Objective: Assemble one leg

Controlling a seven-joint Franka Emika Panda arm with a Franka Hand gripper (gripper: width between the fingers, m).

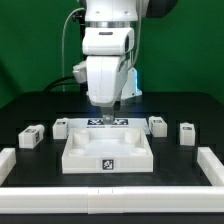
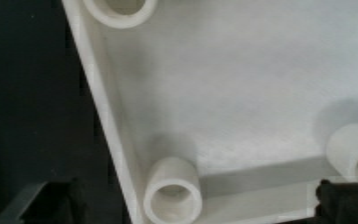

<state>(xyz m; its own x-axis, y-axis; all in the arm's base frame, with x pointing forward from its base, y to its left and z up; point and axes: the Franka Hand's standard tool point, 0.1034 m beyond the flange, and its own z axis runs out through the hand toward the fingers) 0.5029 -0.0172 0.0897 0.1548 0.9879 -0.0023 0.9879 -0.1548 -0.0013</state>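
The large white square panel (image 1: 105,148) lies on the dark table, a tag on its front rim. Several small white legs with tags stand on either side of it: two on the exterior view's left (image 1: 31,137) (image 1: 62,127) and two on the right (image 1: 157,124) (image 1: 187,132). My gripper (image 1: 104,104) hangs over the panel's back edge and holds nothing. In the wrist view the panel (image 2: 229,90) fills the frame with round sockets (image 2: 172,190) in it. My gripper (image 2: 194,205) is open, its dark fingertips (image 2: 343,196) wide apart on either side of one socket.
The marker board (image 1: 108,121) lies just behind the panel, under the gripper. A low white rail (image 1: 110,200) runs along the front, with side rails on the exterior view's left (image 1: 6,162) and right (image 1: 212,163).
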